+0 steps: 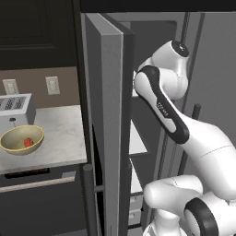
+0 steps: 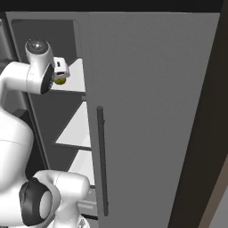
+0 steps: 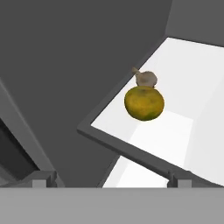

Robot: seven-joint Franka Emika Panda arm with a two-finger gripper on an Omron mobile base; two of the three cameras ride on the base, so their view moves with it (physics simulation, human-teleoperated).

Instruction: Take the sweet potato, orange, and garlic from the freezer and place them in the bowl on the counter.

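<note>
One freezer (image 1: pixel 110 115), door open, white shelves inside. One counter (image 1: pixel 60 133) left of it. One bowl (image 1: pixel 21 139) there, holding one sweet potato (image 1: pixel 28 142). One orange (image 3: pixel 144 103) on upper shelf, one garlic (image 3: pixel 145 78) touching behind. Gripper (image 3: pixel 111 180) spread wide, empty, short of orange.

arm (image 1: pixel 203 138) was glossy white w/ rounded, bulbous links; dark black bands at the joints, one long black strip along a link w/ small pale lettering, too small to read. round grey cap w/ dark ring on the top joint. small white hand block; finger tips dark.
</note>
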